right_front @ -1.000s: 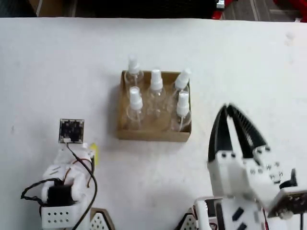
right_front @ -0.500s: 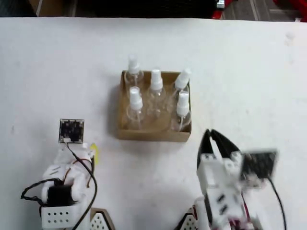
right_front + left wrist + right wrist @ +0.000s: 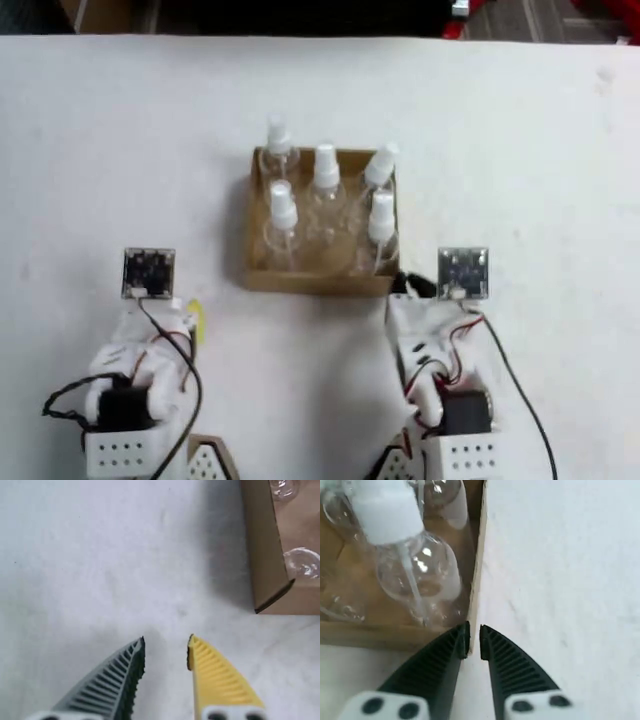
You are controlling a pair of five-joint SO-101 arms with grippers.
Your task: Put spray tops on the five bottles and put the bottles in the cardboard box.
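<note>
Left pincer: released; the grey and yellow tips stand apart, with bare table under and ahead of them.
Right pincer: clenched to a thin slit, its black tips at the box's near corner.
Box: ahead of both pincers. It lies off to the left pincer's yellow side and apart from it. Its corner edge runs right down to the right pincer's tips; I cannot tell whether they touch.
Bottles: five clear ones, all upright inside the box. Three stand in the row far from the pincers and two in the near row.
Spray tops: white, one seated on each bottle.
Closest bottle: just ahead of the right pincer, behind the box wall, its tube showing through the clear body.
</note>
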